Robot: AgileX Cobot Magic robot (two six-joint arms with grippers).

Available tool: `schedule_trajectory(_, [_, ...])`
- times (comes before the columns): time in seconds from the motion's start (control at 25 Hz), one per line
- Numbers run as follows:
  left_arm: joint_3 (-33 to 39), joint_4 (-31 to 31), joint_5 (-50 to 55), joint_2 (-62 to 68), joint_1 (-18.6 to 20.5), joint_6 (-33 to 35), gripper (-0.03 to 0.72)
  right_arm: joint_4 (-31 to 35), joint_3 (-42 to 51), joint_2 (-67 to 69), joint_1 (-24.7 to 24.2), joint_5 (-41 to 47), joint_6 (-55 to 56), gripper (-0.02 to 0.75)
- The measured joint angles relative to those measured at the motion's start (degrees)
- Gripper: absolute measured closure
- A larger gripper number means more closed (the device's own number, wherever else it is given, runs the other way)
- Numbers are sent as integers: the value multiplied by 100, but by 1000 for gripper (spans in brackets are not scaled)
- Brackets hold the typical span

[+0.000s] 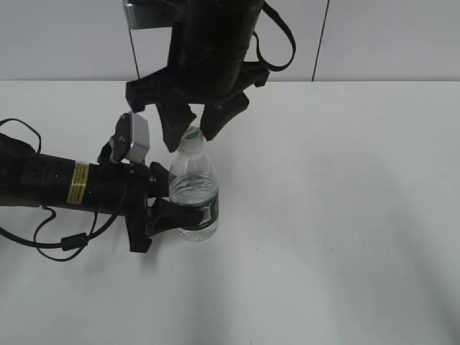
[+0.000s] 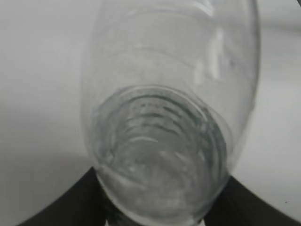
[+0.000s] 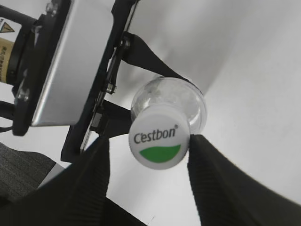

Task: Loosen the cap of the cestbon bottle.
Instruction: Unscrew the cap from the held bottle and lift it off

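The cestbon bottle (image 1: 198, 183) stands upright on the white table (image 1: 345, 215). It is clear, with a dark green label band low on its body. My left gripper (image 1: 175, 203) reaches in from the left and is shut on the bottle's body. The left wrist view shows the bottle (image 2: 164, 117) filling the space between the left gripper's jaws (image 2: 160, 209). The cap (image 3: 159, 141), white with a green half-disc, tops the bottle (image 3: 175, 94). My right gripper (image 3: 148, 141) hangs over it, open. Its right finger touches the cap's edge and its left finger stands apart. The exterior view shows the cap (image 1: 192, 134) between the right gripper's fingertips (image 1: 193, 129).
The left arm's silver wrist camera box (image 1: 134, 141) sits just left of the bottle's neck, close to the right gripper's left finger; it also shows in the right wrist view (image 3: 66, 61). Black cables (image 1: 43, 241) trail on the table at the left. A pale wall backs the table.
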Motion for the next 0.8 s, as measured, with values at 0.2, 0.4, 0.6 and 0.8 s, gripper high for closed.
schedule_trajectory(0.2, [0,0,0,0,0,0,347,-110,-18,77,0,7,30,325])
schedule_trajectory(0.4, [0,0,0,0,0,0,347,-232,-18,77,6,11,46,417])
schedule_trajectory(0.6, [0,0,5,0,0,0,347,-237,-24,77,10,11,-273,437])
schedule_trajectory(0.8, [0,0,10,0,0,5,347,-237,-24,77,10,11,-2624,437])
